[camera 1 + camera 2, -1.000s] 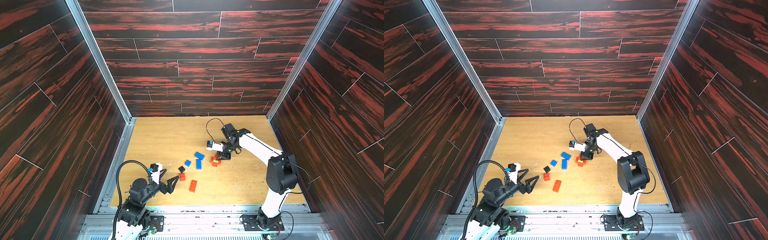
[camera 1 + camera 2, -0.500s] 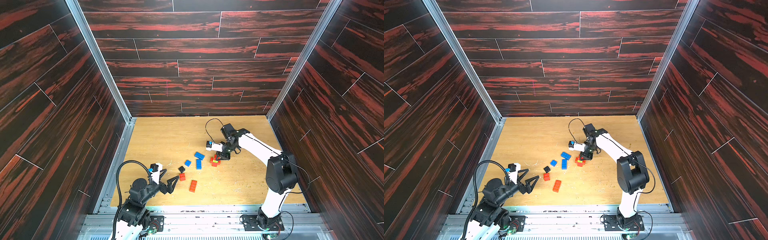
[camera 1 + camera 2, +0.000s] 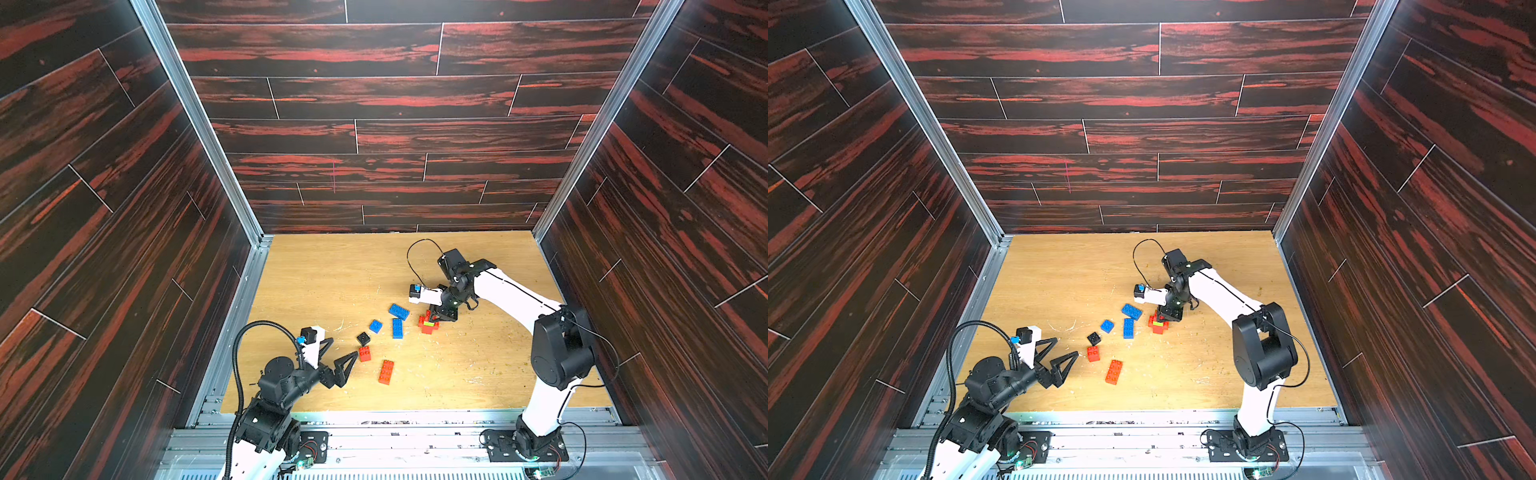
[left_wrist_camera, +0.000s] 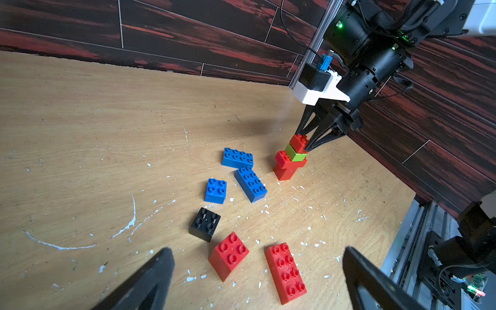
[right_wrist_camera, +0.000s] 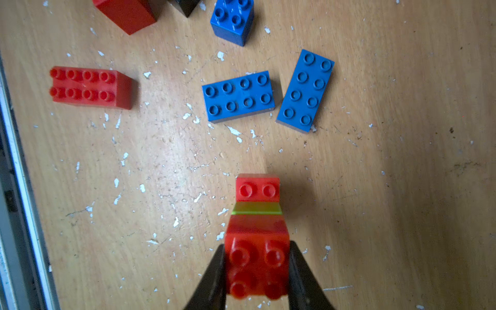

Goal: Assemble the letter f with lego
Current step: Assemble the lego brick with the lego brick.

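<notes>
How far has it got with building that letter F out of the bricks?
Early days. Done: a short stack stands, red with a lime green brick in it. In hand: the right gripper is shut on the top red brick. Left: three blue bricks, a black brick and two red bricks lie loose; the left gripper is open and empty. No F shape yet.

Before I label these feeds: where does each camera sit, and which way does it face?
Top views: high overhead, looking down at the table; left arm and right arm show.
Left wrist: low, facing the lego stack; open left jaws show.
Right wrist: above the stack; right jaws grip its top brick.
All share the stack.
</notes>
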